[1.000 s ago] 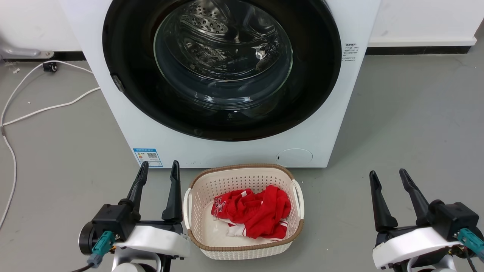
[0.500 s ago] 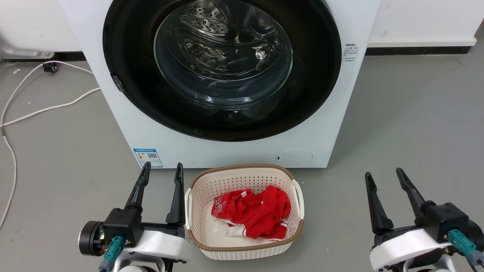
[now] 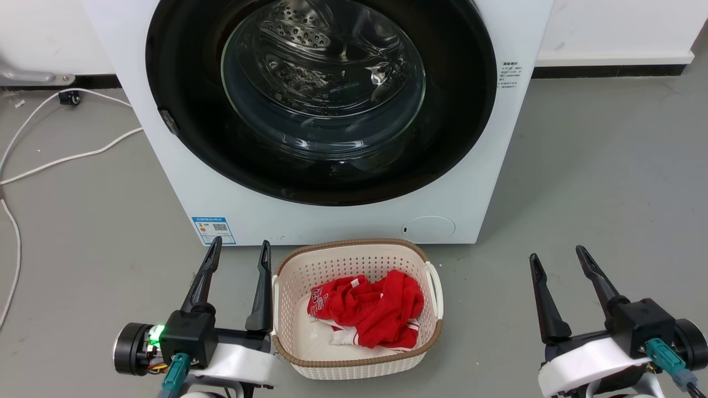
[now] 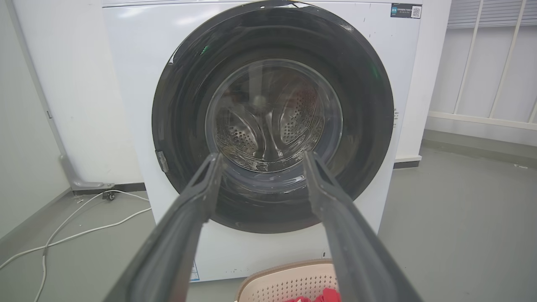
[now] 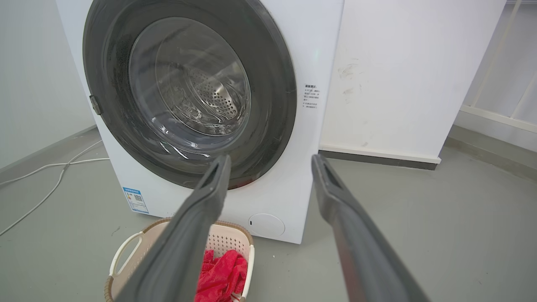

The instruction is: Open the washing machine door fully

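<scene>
Washing machine door [image 3: 322, 105] was untouched by either arm. Left gripper [image 3: 241, 243] sat low in head view, fingers spread, nothing btwn them, its inner finger just beside the basket [image 3: 354, 244]. Right gripper [image 3: 556, 253] was likewise spread and empty, well apart from the basket on the other side. The basket held red clothes [image 3: 368, 307] and sat close in front of the washing machine [image 3: 310, 224]. The door looked shut, flush w/ the machine's front, with a small grey tab [image 3: 168, 120] on its left edge.

Risks, as I judged them:
- The tab was small and the rim glossy, so a finger could slip off w/o catching.
- An arm reaching fwd could knock the basket.
- The white cable [image 3: 66, 159] on the floor at left could snag the base if it rolled that way.

Left wrist view showed the door's top edge and a sticker [image 4: 405, 10] at the machine's upper corner, which the head view's frame cut off. Right wrist view showed the wall panel [image 5: 398, 75] beside the machine.
</scene>
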`<state>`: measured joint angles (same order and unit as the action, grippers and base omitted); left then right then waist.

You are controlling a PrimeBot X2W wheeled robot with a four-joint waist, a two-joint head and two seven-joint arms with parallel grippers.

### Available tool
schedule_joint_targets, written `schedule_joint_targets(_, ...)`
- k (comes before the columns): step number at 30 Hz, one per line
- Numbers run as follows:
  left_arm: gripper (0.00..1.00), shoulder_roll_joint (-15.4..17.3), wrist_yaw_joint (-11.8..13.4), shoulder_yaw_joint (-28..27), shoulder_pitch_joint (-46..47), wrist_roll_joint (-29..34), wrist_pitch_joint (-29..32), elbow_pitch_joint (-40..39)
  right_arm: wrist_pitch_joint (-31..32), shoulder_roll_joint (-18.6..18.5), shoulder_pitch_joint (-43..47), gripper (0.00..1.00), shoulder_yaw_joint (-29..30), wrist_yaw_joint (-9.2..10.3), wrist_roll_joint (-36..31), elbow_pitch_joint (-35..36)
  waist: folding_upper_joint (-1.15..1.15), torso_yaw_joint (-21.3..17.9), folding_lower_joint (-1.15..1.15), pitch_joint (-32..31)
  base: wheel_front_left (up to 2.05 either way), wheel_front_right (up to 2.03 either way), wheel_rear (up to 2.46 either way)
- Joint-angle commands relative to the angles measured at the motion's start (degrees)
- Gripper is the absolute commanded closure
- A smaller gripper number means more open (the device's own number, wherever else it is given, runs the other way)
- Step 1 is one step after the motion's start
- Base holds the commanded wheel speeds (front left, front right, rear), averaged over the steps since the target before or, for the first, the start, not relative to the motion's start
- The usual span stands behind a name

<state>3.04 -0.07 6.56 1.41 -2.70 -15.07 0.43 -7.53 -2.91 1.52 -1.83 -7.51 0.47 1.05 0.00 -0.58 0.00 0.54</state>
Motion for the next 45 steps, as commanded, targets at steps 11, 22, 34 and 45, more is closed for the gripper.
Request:
schedule_joint_targets(11, 0.0, -0.1, 0.0, -0.5, -0.7, -0.4, -0.2, 0.6, 0.1, 0.1, 0.3, 0.0, 0.1, 0.03, 0.8, -0.6, 0.0, 0.0, 0.0, 0.2, 0.0, 0.0, 0.0)
schedule_joint_targets(22, 0.0, -0.2, 0.1, -0.6, -0.4, -0.3, -0.2, 0.9, 0.0, 0.1, -0.1, 0.59, 0.3, 0.03, 1.9, -1.2, 0.0, -0.1, 0.0, 0.4, 0.0, 0.0, 0.0)
schedule_joint_targets(34, 0.0, -0.2, 0.5, -0.4, -0.5, -0.6, -0.2, 0.9, -2.3, 0.1, -0.5, 1.0, 0.5, 0.03, 12.6, -2.3, 0.0, -0.1, 0.0, 0.3, 0.0, 0.0, 0.0)
schedule_joint_targets(45, 0.0, -0.2, 0.8, -0.3, 0.2, -1.2, -0.2, 0.6, -7.3, 0.0, -5.2, 1.0, 1.1, 0.03, 67.3, -6.4, 0.0, 0.1, 0.0, 0.6, 0.0, 0.0, 0.0)
